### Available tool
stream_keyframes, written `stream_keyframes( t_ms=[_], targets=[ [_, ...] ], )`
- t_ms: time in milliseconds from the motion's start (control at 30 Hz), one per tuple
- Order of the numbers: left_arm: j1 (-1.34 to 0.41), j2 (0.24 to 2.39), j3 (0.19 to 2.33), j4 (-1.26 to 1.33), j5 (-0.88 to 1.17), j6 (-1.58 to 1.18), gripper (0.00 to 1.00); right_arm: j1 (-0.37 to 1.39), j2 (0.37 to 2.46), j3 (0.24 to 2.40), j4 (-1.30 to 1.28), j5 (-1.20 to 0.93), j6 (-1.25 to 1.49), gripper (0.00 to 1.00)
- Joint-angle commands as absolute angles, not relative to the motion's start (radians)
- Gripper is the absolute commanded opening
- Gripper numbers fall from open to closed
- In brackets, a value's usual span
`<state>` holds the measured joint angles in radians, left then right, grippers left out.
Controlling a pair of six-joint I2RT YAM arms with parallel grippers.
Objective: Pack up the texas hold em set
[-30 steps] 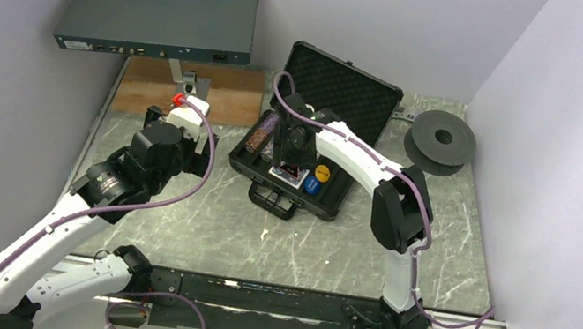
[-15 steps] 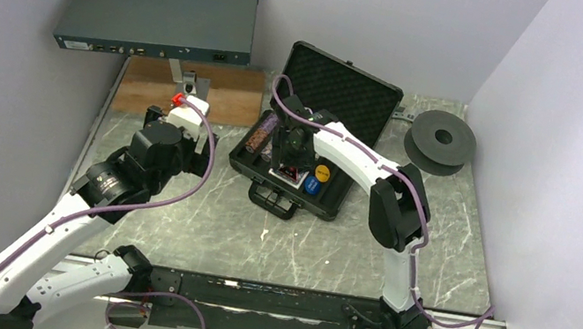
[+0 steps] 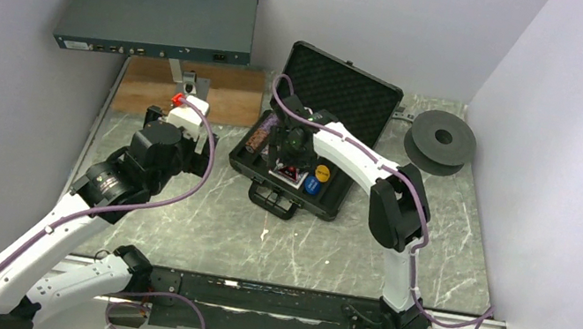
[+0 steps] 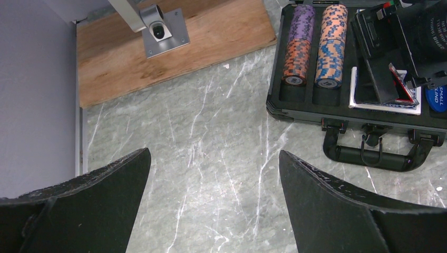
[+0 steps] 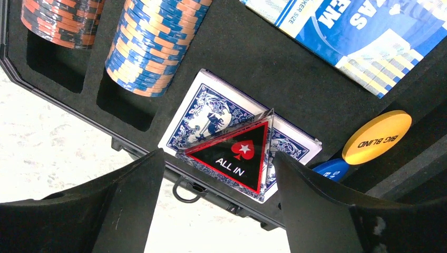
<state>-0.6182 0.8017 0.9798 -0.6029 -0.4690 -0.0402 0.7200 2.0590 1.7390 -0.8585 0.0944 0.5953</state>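
Note:
The black briefcase [image 3: 344, 93] lies open at the table's back middle, lid up. Two multicoloured chip rolls [image 5: 153, 42] fill its left slots and also show in the left wrist view [image 4: 329, 47]. A blue card deck [image 5: 203, 116] lies in the foam with the red-edged "ALL IN" triangle [image 5: 237, 155] on top. The orange button [image 5: 377, 136] and the blue button [image 5: 329, 168] sit to its right. My right gripper [image 5: 219, 154] hovers open just over the triangle, fingers either side, not touching. My left gripper [image 4: 213, 174] is open and empty over bare table left of the case.
A grey rack unit [image 3: 159, 14] stands on a metal post [image 4: 158, 29] over a wooden board [image 3: 193, 90] at back left. A dark round spool [image 3: 442, 141] lies at back right. A blue printed sheet [image 5: 363, 31] lies in the case. Walls close three sides.
My right gripper has shifted slightly left and forward over the case. The left arm has not moved.

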Motion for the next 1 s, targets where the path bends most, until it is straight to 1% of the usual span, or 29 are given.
stream_keyframes(
  t_ms=[0,300,567,767,967],
  targets=[
    [-0.614,0.785,0.983,-0.575,-0.482,-0.031,0.98,0.714,2.043,1.762,-0.864,0.119,0.593,0.80],
    [-0.614,0.781,0.983,-0.575,-0.479,-0.031,0.98,0.715,1.989,1.815,-0.904,0.124,0.564,0.81],
    [-0.614,0.782,0.981,-0.574,-0.481,-0.030,0.98,0.714,1.909,1.850,-0.913,0.108,0.463,0.81],
    [-0.613,0.792,0.977,-0.571,-0.486,-0.031,0.98,0.711,1.875,1.880,-0.909,0.194,0.417,0.81],
    [-0.614,0.802,0.976,-0.570,-0.491,-0.029,0.98,0.690,1.799,1.829,-0.845,0.238,0.352,0.81]
  ],
)
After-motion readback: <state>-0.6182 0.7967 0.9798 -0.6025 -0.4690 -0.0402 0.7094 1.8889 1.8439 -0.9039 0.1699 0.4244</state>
